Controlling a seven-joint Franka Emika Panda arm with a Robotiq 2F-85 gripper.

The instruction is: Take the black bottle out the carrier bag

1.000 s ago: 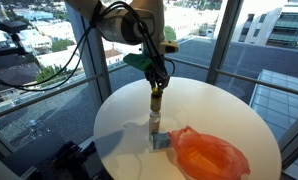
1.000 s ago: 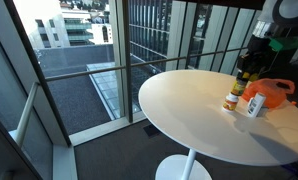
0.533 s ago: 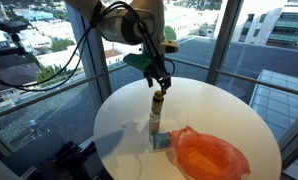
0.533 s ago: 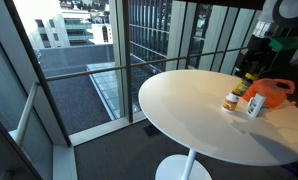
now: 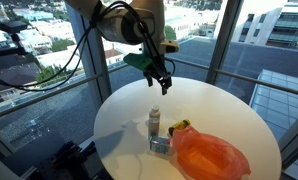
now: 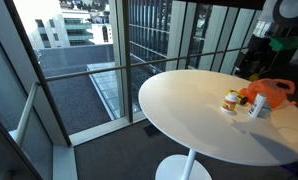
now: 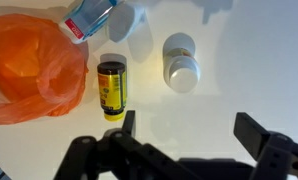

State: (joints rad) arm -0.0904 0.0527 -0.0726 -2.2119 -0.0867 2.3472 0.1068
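Black bottle (image 7: 111,88) has dropped from the tool (image 5: 165,86), which gapes open above it.

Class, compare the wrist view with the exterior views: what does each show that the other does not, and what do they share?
Wrist view only: the bottles seen from above. Exterior views only: the arm, the whole round table, and the windows with buildings outside. Both: the gripper open with nothing between its fingers, and the orange carrier bag, with the black bottle and the white bottle on the table beside it.
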